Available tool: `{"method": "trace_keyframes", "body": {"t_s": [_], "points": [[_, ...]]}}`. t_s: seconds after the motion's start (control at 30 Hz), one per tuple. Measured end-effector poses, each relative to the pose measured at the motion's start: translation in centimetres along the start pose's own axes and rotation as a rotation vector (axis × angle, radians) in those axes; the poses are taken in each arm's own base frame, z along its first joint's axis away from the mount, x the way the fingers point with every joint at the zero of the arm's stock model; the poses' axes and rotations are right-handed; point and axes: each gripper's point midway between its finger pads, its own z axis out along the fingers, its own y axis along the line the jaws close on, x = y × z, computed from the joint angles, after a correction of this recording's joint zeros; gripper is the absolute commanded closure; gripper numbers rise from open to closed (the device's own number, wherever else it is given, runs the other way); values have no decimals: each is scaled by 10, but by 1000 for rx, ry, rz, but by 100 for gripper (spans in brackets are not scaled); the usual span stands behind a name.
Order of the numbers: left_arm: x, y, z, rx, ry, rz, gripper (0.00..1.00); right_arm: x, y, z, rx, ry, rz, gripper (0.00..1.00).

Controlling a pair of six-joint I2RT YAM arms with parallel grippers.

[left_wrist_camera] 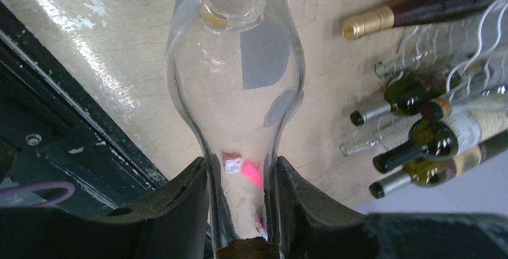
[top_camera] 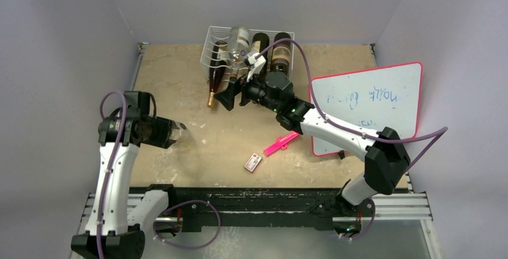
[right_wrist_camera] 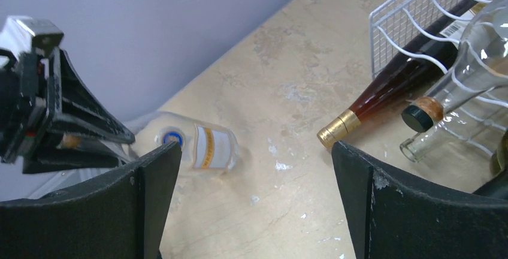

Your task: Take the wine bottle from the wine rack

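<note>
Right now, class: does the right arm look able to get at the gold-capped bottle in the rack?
Probably yes. The right gripper is open and faces the gold-capped bottle, whose neck pokes out of the rack, with only bare table between. A black-stoppered bottle lies close beside it.

Wine rack (top_camera: 211,46) at far edge of counter (top_camera: 174,73), abt centre. In rack: several bottles (top_camera: 279,52), necks twd near side. Just in front of rack: R end effector (top_camera: 236,95). Front-left of rack, well apart: wine bottle (left_wrist_camera: 233,79), neck in L end effector (left_wrist_camera: 239,178). Right of rack: whiteboard (top_camera: 371,103). Farther in front of rack: marker (top_camera: 280,144), small box (top_camera: 253,162) near it.
</note>
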Motion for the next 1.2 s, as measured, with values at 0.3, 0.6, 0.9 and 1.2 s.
{"method": "trace_keyframes", "body": {"t_s": [0.3,0.6,0.9,1.2], "points": [[-18,-42,9,-55,-48,-132,100,10,-10,-11,43,20,-18,2],[-15,-51,41,-137,-6,-210,63,5,-12,-22,64,-2,-37,1],[-31,-76,41,-18,-37,-260,26,11,-18,-23,87,9,-54,1],[-59,-107,-5,134,-174,-199,22,9,-23,-35,122,29,-97,0]]}}
